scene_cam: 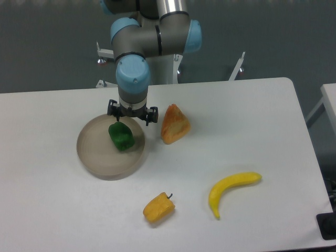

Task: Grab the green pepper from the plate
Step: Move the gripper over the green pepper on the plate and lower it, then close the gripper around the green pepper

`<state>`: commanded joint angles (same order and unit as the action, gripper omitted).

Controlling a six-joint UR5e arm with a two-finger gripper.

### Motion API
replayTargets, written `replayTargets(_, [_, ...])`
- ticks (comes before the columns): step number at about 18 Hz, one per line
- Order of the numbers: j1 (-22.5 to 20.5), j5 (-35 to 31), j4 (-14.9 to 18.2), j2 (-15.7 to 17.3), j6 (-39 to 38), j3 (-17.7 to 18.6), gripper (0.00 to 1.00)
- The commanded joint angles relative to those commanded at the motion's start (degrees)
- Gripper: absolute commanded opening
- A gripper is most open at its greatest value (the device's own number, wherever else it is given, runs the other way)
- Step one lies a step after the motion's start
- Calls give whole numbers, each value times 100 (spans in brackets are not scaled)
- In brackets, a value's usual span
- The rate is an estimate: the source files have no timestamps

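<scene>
The green pepper [122,136] is a small glossy dark-green block lying on the round beige-grey plate [100,157], toward the plate's far right part. My gripper [131,119] hangs straight down from the arm just behind and above the pepper, over the plate's far rim. Its fingers are visible below the wrist, spread wide apart, so the jaws are open. Nothing shows between them. The pepper rests on the plate, apart from the gripper.
An orange-yellow wedge-shaped toy [175,124] stands just right of the plate, close to the gripper. A yellow-orange pepper with a stem [158,207] lies near the front. A yellow banana [231,191] lies at the front right. The table's right edge is far off.
</scene>
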<state>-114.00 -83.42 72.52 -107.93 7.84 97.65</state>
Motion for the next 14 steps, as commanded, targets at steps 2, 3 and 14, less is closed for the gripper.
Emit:
replayTargets(2, [9, 107, -140, -61, -333, -26, 100])
replayTargets(3, [35, 107, -220, -88, -449, -44, 100])
replayTargets(14, [176, 89, -633, -387, -661, -62, 100])
